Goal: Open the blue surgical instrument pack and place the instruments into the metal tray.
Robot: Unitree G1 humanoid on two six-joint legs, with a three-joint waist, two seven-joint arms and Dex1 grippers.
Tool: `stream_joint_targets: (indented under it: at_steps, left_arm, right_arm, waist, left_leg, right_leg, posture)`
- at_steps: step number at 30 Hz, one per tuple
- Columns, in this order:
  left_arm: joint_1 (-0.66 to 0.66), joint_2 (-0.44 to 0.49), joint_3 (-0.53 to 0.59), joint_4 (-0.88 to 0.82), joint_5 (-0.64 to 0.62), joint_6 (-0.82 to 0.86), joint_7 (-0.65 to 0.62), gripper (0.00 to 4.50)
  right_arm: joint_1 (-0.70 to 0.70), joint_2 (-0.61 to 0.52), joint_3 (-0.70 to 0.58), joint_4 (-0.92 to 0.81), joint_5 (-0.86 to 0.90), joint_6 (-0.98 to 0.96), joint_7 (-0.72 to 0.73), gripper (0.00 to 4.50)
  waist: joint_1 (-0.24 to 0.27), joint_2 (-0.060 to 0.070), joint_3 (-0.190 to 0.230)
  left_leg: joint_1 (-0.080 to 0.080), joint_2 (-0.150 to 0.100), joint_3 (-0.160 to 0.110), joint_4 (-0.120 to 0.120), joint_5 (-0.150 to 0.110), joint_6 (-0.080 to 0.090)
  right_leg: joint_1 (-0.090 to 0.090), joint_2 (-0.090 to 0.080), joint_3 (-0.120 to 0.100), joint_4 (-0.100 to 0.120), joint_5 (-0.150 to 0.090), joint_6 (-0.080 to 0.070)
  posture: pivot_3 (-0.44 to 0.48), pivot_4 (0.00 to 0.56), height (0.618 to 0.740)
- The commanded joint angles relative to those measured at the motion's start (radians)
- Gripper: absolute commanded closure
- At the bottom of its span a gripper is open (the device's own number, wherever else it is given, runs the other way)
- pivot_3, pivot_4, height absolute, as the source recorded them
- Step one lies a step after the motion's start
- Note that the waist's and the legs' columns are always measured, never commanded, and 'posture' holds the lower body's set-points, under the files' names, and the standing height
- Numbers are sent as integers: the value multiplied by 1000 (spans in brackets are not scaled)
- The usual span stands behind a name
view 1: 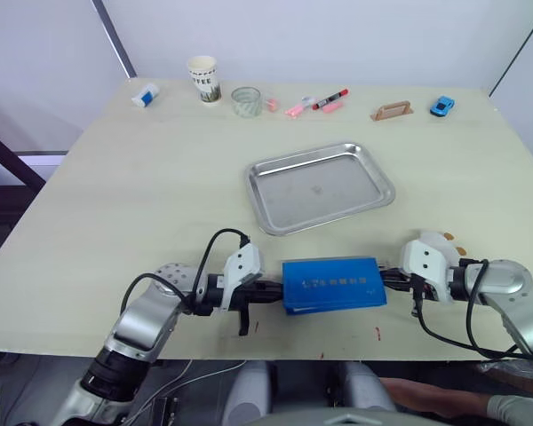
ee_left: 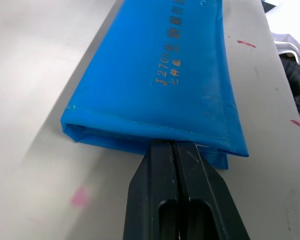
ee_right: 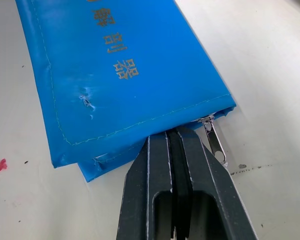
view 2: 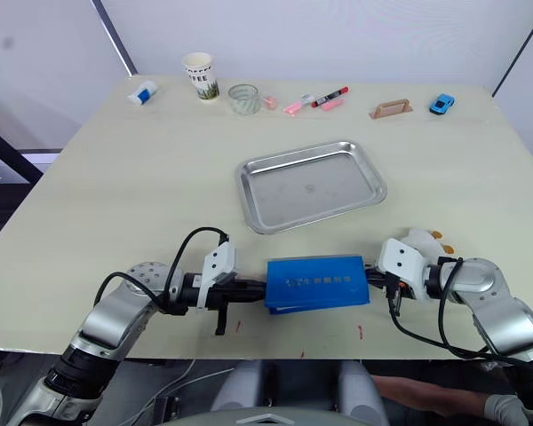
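My two arms are built of rounded silver-grey metal segments joined by black collars. Each wrist ends in a boxy white plastic housing, and from it a slim black gripper extends. Loose black cables loop out of each forearm and plug back in near the wrist housing. My left gripper (view 1: 271, 294) has two flat matte-black fingers (ee_left: 165, 195) with squared edges and a recessed slot running down each. My right gripper (view 1: 389, 277) matches it, its black fingers (ee_right: 160, 190) showing pale scuffed edges. The left forearm carries a ribbed black ring near the elbow.
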Motion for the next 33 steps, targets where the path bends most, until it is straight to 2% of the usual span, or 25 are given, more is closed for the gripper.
stream_joint_targets:
  at_steps: [1, 12, 33]
  left_arm:
    - [-2, -7, -18, -46, -28, -7, 0, 4459]
    - [3, -16, -28, -32, -20, -22, 10, 4459]
    - [-47, -29, -41, -43, -9, 0, 51, 4459]
  right_arm:
    - [9, 2, 13, -45, 26, -15, 26, 4500]
    - [-9, 8, 9, -13, 12, -37, 17, 4500]
    - [45, 2, -19, -73, 22, 9, 0, 4500]
  waist:
    - [0, 0, 0]
    - [-1, 0, 0]
    - [1, 0, 0]
  left_leg:
    - [0, 0, 0, 0, 0, 0]
    - [0, 0, 0, 0, 0, 0]
    - [-1, -2, -2, 0, 0, 0]
  right_leg:
    - [0, 0, 0, 0, 0, 0]
    - [0, 0, 0, 0, 0, 0]
    - [0, 0, 3, 0, 0, 0]
  posture:
    - [0, 150, 740]
    - [0, 150, 740]
    - [0, 150, 740]
